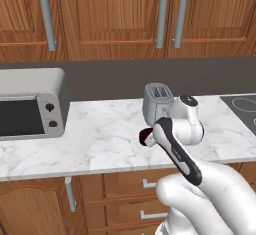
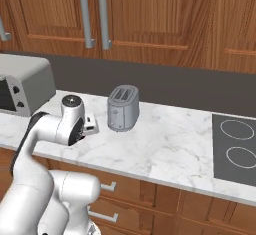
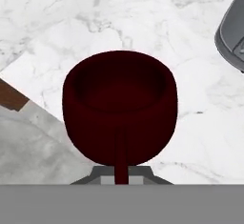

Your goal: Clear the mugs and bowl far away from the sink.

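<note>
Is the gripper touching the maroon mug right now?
Touching. In the hand view the maroon mug sits right at the gripper, its handle running down between the shut fingertips.

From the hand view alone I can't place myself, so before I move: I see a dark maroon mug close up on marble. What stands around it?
Observer: A silver toaster stands just behind the arm, on the counter.
Operator: Anything off to the left?
Observer: A toaster oven sits at the counter's left end.
Operator: And to the right?
Observer: A black stovetop is set into the counter there.
Operator: Is the maroon mug held?
Observer: The gripper is shut at its handle.
</note>
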{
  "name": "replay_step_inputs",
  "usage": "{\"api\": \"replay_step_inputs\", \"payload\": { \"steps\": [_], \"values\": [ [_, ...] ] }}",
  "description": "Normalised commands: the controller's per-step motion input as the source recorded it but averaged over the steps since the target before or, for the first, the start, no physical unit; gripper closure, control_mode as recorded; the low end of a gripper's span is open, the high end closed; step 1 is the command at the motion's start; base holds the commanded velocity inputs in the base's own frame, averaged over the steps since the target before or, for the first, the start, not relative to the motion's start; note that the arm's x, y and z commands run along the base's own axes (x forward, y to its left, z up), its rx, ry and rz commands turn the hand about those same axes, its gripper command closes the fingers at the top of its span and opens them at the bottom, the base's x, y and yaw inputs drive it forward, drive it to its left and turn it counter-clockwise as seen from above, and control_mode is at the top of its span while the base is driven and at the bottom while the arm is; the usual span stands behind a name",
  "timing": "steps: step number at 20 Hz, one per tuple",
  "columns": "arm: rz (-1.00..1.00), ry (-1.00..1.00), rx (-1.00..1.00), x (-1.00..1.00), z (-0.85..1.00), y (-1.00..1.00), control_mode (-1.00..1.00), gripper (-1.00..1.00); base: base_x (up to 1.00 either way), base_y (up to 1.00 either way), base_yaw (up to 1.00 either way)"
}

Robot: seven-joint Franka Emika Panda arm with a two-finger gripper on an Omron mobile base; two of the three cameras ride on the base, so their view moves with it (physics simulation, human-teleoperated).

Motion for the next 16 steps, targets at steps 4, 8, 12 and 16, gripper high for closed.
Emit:
{"api": "replay_step_inputs", "payload": {
  "steps": [4, 8, 12, 16],
  "values": [
    [0.00, -0.02, 0.02, 0.67, -0.30, 0.01, -1.00, 1.00, 0.00, 0.00, 0.00],
    [0.00, 0.00, 0.01, 0.78, -0.25, 0.17, -1.00, 1.00, 0.00, 0.00, 0.00],
    [0.00, 0.01, 0.01, 0.80, -0.18, 0.23, -1.00, 1.00, 0.00, 0.00, 0.00],
    [0.00, 0.02, 0.03, 0.73, -0.12, 0.22, -1.00, 1.00, 0.00, 0.00, 0.00]
  ]
}}
